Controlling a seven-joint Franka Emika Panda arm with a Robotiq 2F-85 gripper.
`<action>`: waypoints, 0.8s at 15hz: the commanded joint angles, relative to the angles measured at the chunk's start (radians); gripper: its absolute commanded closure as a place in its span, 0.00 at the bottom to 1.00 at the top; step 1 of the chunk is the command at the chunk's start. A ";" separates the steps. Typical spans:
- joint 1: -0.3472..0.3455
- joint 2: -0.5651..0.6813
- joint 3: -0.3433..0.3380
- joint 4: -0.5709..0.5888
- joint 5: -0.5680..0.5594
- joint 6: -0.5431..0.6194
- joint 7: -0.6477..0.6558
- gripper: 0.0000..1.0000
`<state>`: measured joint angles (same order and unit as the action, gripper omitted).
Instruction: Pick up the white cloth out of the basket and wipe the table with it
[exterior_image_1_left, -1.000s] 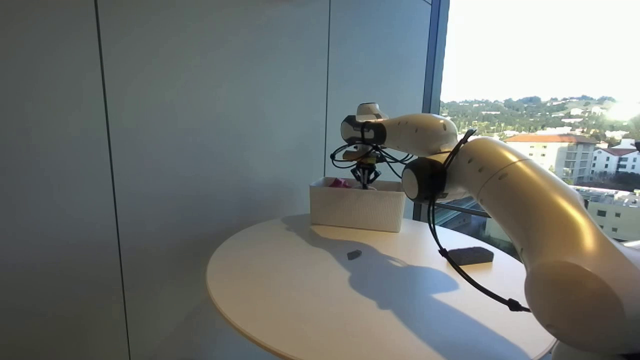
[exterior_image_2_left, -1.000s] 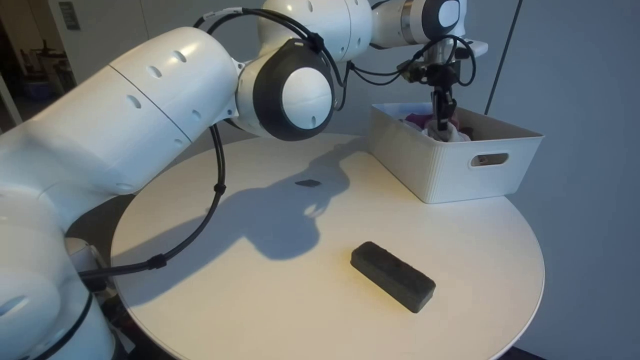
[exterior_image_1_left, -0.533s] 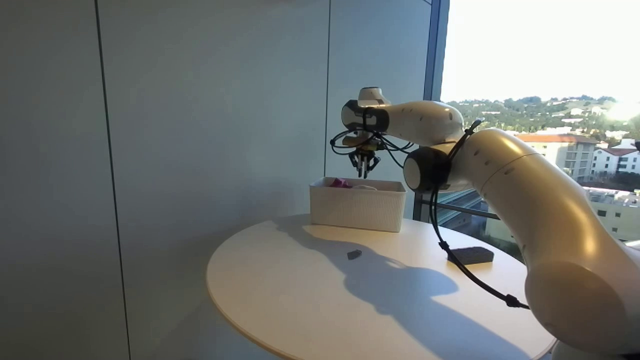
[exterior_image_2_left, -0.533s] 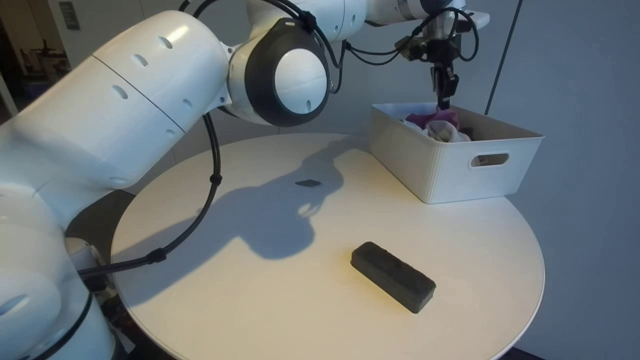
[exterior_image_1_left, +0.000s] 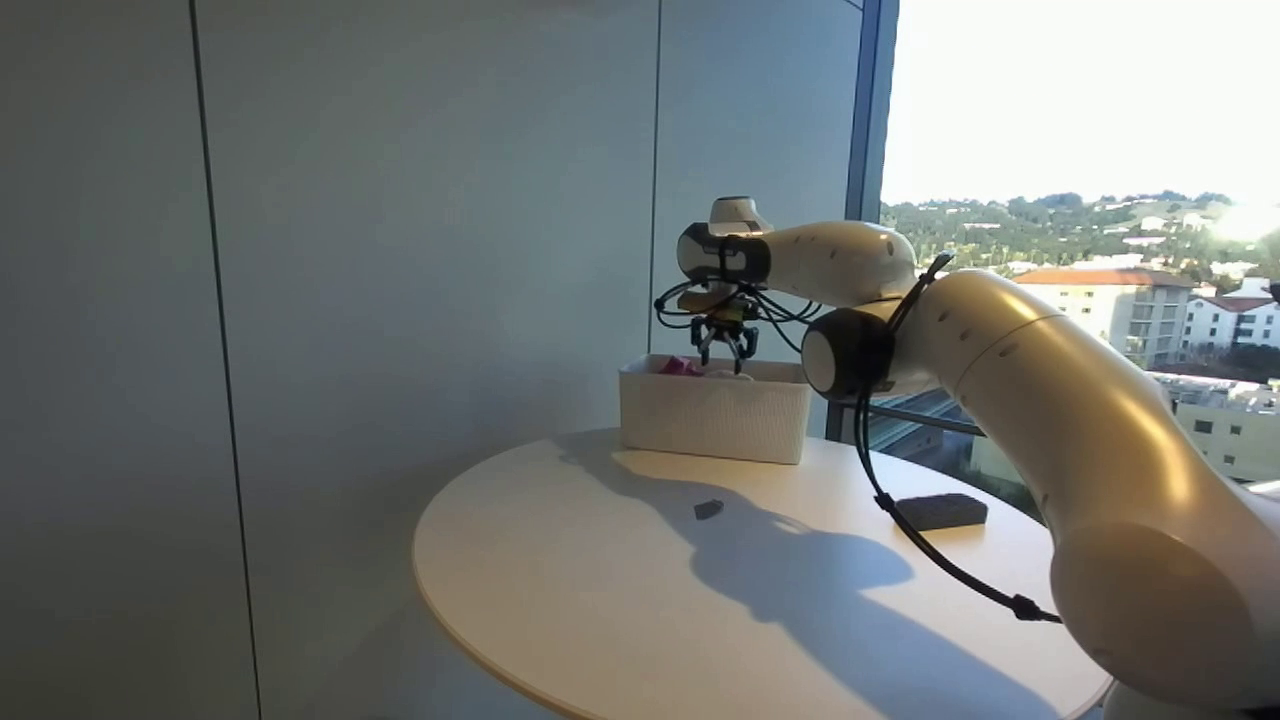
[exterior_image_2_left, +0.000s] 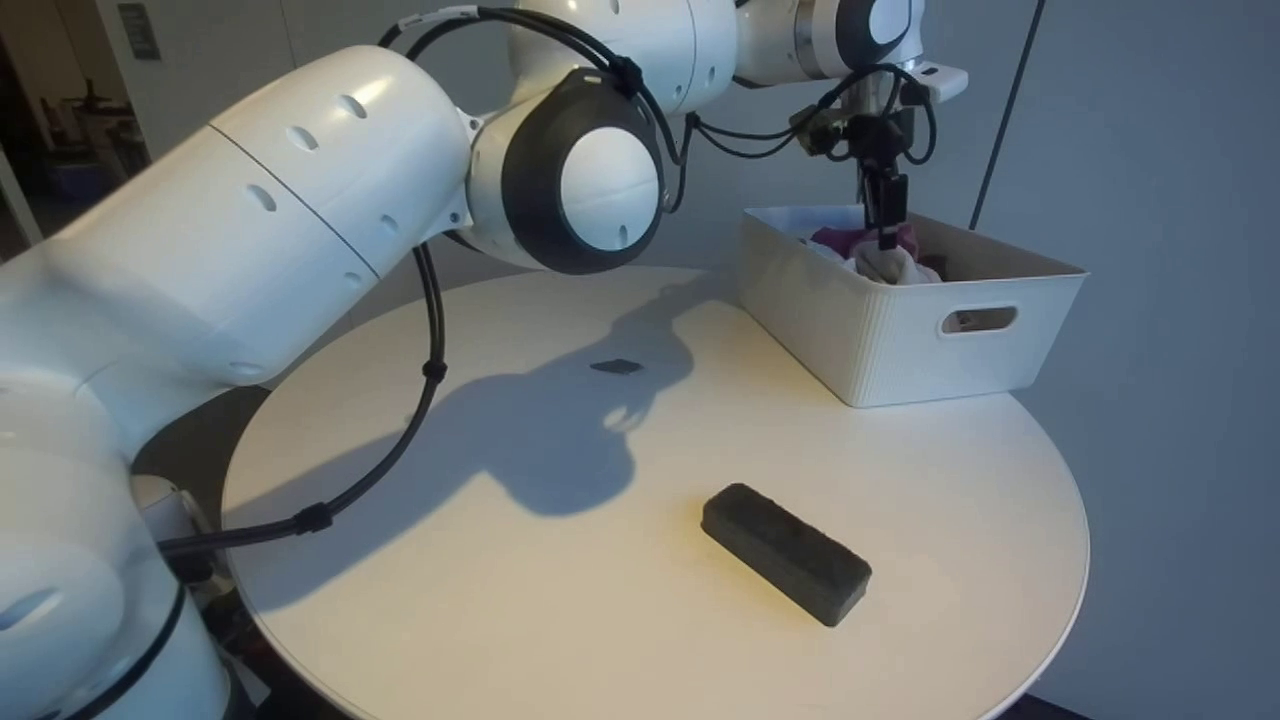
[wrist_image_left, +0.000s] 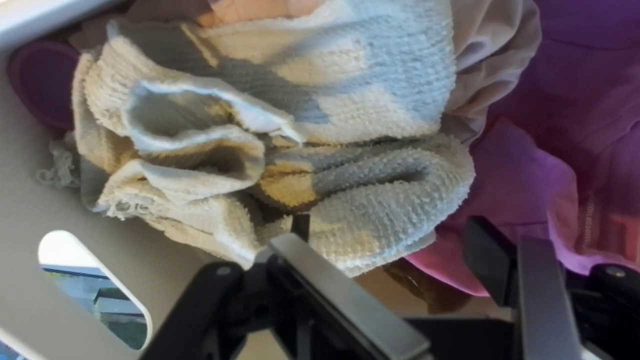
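Note:
The crumpled white cloth (wrist_image_left: 380, 65), with yellowish patches, lies in the basket and fills much of the wrist view. An exterior view shows part of this cloth (exterior_image_2_left: 897, 268) near the basket's rim. The white basket (exterior_image_2_left: 850, 350) stands at the back of the round table (exterior_image_2_left: 560, 630). My gripper (wrist_image_left: 394, 242) is open above it, fingers spread wide with nothing gripped. One fingertip overlaps the cloth's lower folds; the opposite one is over pink-purple fabric. Whether either touches cannot be told. In an exterior view the gripper (exterior_image_1_left: 722, 366) points straight down at rim height.
Purple fabric (wrist_image_left: 520, 170) lies beside the cloth inside the basket. A handle hole (exterior_image_2_left: 980, 319) opens in the basket's end wall. On the table sit a dark block (exterior_image_2_left: 786, 553) and a small dark grey piece (exterior_image_2_left: 616, 367). A wall stands behind the basket.
A second ago the gripper was shut, down at the cloth. It rose above the basket without it, then came down again while its fingers spread apart. The cloth stayed in the basket.

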<state>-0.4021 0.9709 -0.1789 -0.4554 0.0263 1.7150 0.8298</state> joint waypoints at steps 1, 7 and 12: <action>0.002 0.017 -0.004 0.028 0.001 0.060 0.118 0.00; -0.001 0.040 -0.012 0.024 -0.007 0.012 0.268 0.00; -0.009 0.063 0.000 0.025 0.001 -0.011 0.303 0.32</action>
<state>-0.4050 1.0209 -0.1853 -0.4574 0.0240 1.7271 1.1003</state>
